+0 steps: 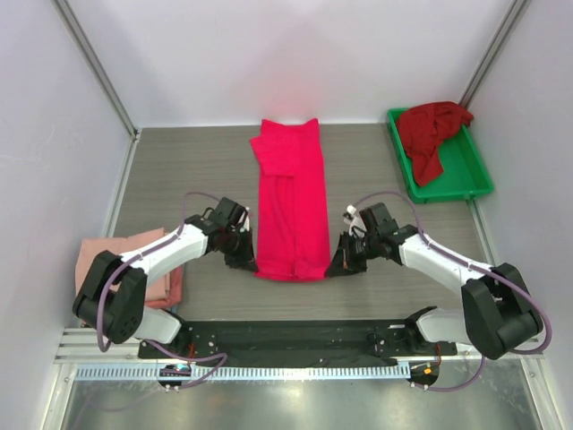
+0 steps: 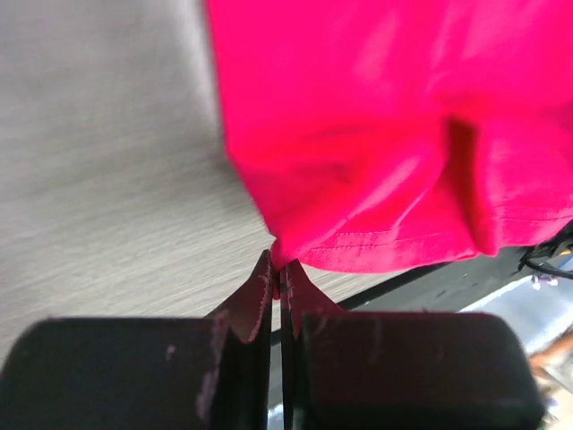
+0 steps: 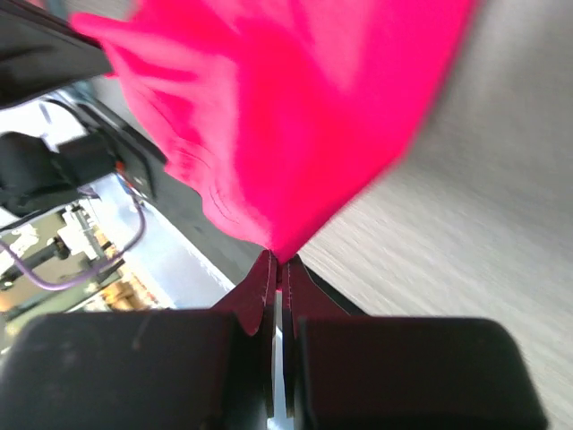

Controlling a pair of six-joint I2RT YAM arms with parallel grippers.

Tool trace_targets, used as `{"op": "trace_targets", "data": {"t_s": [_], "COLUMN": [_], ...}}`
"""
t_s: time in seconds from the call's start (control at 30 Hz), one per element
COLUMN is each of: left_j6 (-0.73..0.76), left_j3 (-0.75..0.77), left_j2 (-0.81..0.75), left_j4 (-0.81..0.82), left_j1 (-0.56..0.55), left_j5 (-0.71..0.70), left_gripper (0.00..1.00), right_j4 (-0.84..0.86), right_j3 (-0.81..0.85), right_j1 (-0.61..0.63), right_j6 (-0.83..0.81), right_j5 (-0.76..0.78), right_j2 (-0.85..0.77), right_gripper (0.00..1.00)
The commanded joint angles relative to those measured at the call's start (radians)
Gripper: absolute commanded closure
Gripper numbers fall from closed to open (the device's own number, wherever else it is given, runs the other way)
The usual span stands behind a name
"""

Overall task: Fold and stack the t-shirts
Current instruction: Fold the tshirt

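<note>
A bright pinkish-red t-shirt (image 1: 291,197) lies folded into a long strip down the middle of the table. My left gripper (image 1: 248,262) is shut on its near left corner (image 2: 279,251), the cloth pinched between the tips. At the near right corner (image 3: 285,253) my right gripper (image 1: 337,266) is shut on the same shirt. A darker crimson t-shirt (image 1: 431,133) lies crumpled in the green tray (image 1: 466,184). Pale salmon-pink folded t-shirts (image 1: 152,273) are stacked at the left, partly under my left arm.
The green tray stands at the back right beside the right wall. A black mounting rail (image 1: 295,339) runs along the near table edge. White walls close in the table on three sides.
</note>
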Motion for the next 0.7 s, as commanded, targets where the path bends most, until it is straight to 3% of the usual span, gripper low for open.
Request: {"op": "trace_targets", "data": {"t_s": [0.0,0.23,0.67], "left_j6": [0.097,0.172,0.266], "left_j3": [0.088,0.256,0.666], "left_j2": [-0.043,0.0,0.332], "left_j4": [-0.031,-0.065,-0.035], "left_j1": [0.011,0.051,0.08], "left_j5": [-0.069,-0.162,-0.26], "left_gripper": [1.0,1.0,1.0], "right_j4": [-0.039,-0.02,0.112], "right_j3": [0.117,0.272,0.645], "right_j1": [-0.021,-0.108,-0.21], "right_j6": [-0.079,-0.101,-0.112], "right_j5": [0.001,0.008,0.005], "right_j2": [-0.012,0.085,0.414], "right_gripper": [0.99,0.99,0.98]}}
